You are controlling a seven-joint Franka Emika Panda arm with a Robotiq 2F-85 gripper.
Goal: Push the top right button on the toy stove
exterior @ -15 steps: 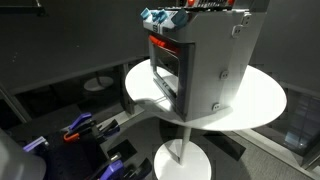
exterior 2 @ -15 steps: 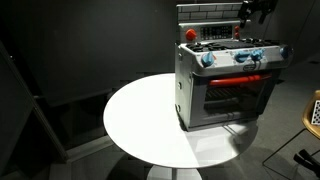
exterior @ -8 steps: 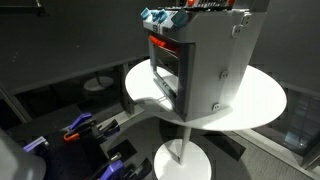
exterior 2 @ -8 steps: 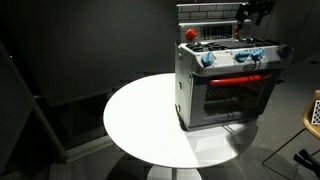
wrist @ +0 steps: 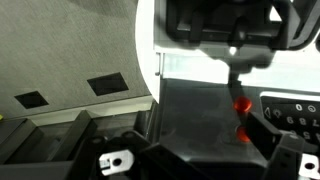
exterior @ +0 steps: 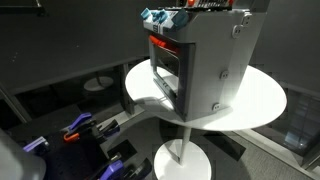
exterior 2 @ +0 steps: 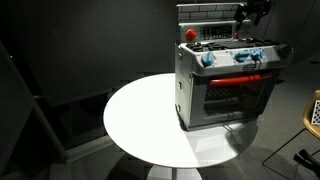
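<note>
Nothing visibly moved; toy stove (exterior 2: 190, 85) stands upright, door (exterior 2: 236, 98) toward camera

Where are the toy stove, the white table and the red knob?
Silver-grey toy stove (exterior 2: 235, 98): exterior view, glass door.
Round white table (exterior 2: 135, 120): exterior view, bare top.
Small red knob (exterior 2: 190, 34): exterior view, its rounded top.

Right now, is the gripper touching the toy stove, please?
Cannot tell: in an exterior view the gripper overlaps the toy stove, neither contact nor gap plain.
</note>
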